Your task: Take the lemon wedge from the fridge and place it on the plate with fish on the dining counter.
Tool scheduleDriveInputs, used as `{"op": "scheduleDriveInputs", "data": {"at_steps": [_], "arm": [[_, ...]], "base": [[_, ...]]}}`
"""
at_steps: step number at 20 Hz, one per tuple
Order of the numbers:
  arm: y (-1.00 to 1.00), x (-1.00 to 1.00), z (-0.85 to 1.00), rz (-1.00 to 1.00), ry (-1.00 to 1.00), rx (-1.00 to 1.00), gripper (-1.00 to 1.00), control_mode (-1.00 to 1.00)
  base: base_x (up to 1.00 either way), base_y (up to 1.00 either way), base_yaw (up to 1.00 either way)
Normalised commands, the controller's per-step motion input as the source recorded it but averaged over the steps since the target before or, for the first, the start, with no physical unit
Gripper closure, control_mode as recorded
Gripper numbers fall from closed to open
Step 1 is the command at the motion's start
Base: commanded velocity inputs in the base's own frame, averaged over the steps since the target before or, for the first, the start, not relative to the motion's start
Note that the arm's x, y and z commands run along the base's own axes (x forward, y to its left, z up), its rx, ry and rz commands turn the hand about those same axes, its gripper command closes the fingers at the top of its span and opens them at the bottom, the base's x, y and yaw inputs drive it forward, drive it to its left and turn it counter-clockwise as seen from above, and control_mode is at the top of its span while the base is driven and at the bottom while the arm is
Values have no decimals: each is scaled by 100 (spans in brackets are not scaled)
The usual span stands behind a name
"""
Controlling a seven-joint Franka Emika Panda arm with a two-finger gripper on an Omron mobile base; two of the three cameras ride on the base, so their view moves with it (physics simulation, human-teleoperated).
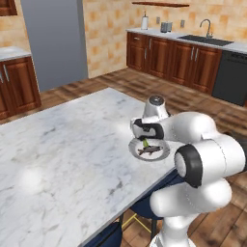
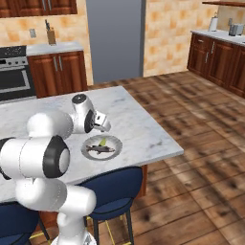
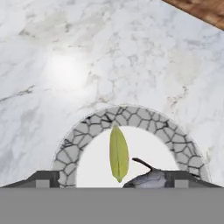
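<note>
In the left base view, the plate (image 1: 149,150) is seen on the white marble bench (image 1: 62,159), close to the bench edge nearest the robot. A slim dark fish (image 1: 150,151) lies on the plate, and the lemon wedge (image 1: 144,143) rests on the plate just beside the fish, toward the far rim. The tool (image 1: 145,136) is held directly above the plate; from this side it cannot be told how its jaws stand. The grey fridge (image 1: 55,41) stands well beyond the far end of the bench.

In the right base view, the plate (image 2: 101,147) is found near the bench (image 2: 139,129) corner, above a blue stool (image 2: 112,191). The lemon wedge (image 2: 102,141) is seen on the plate, touching or nearly touching the fish (image 2: 100,150). The tool (image 2: 104,125) hangs over the plate with nothing gripped.

In the hand view, the lemon wedge (image 3: 118,153) lies free on the plate's pale centre, inside its cracked grey rim (image 3: 131,114). The fingertips (image 3: 41,179) are spread wide apart, one at each side of the plate, and the fish (image 3: 151,177) is partly visible beside the wedge.
</note>
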Motion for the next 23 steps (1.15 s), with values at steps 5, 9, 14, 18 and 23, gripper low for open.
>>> {"op": "scheduleDriveInputs", "data": {"at_steps": [5, 9, 14, 18, 23], "arm": [[20, -100, 99, -17, -6, 13, -100, -100], [11, -100, 67, -9, -7, 12, -100, -100], [0, -100, -37, 0, -5, 5, -100, -100], [-21, -100, -30, -9, -30, 2, -100, -100], [-42, -96, 94, -19, -36, 20, -100, -100]], "base": [[0, 0, 0], [0, 0, 0], [0, 0, 0], [0, 0, 0], [0, 0, 0]]}}
